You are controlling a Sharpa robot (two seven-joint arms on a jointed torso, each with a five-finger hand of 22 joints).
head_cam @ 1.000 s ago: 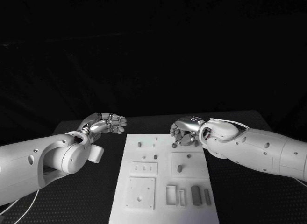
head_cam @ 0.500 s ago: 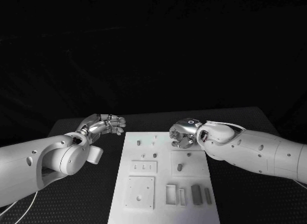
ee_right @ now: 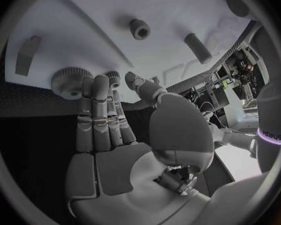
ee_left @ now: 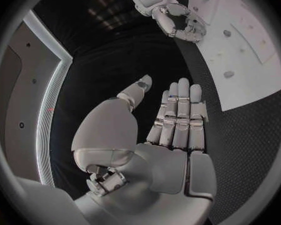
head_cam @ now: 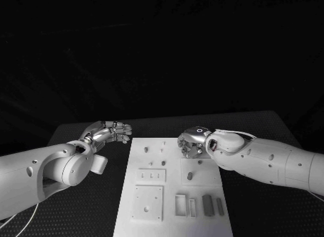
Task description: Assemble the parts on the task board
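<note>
Black table (head_cam: 84, 136) — white task board (head_cam: 172, 197) centred, left hand (head_cam: 110, 131) spread empty, right hand (head_cam: 194, 143) spread empty

Both arms reach inward, left robot hand (head_cam: 110, 131) and right robot hand (head_cam: 194, 143) empty, fingers extended.

White rounded arm shells, dark screw dots; silver segmented robot hand (ee_left: 172, 130); thin cables.

Setting: robotics lab or test cell. Evidence: black desk (head_cam: 84, 133) with textured mat against an unlit black backdrop; white task board (head_cam: 172, 197) laid out for trials; cluttered equipment rack with cables (ee_right: 231, 72) beyond the desk edge.
</note>
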